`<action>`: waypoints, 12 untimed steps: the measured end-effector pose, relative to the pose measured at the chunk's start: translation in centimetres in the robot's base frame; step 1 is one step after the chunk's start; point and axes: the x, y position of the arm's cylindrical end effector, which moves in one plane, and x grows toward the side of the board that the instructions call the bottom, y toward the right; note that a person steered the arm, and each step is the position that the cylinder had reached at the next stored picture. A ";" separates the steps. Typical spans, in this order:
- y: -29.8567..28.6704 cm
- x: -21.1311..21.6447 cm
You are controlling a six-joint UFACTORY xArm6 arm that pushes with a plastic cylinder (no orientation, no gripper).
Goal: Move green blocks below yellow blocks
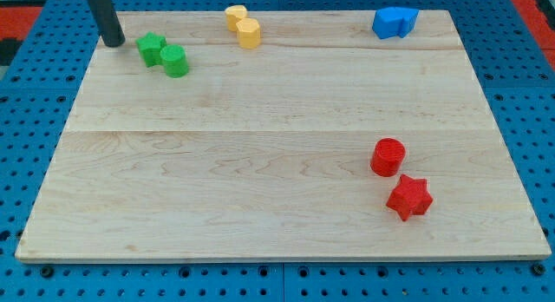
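- My tip (114, 43) is resting on the wooden board (260, 189) near its top-left corner, the dark rod rising from it toward the view's top.
- The rod is ending in a plain point: there are no fingers to spread, press together or pinch with, and it is touching no block.
- The green star block (151, 49) is lying just to the right of my tip, apart from it by a narrow strip of bare wood.
- The green cylinder (174, 61) is sitting against the star's lower-right side; whether the two are touching cannot be told.
- The two yellow blocks (243, 26) are sitting close together near the top edge, well to the right of the greens and slightly higher in the view.
- The blue blocks (395, 22) are clustering at the top right.
- The red cylinder (388, 157) and red star (408, 197) are lying at the lower right, the star just below the cylinder.
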 end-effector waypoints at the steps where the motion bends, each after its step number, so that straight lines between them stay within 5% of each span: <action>1: 4.3 3.9; 5: 17.6 4.6; 6: 15.0 10.5; 8: -6.4 6.7; 10: -3.5 3.0; 12: 5.8 -0.7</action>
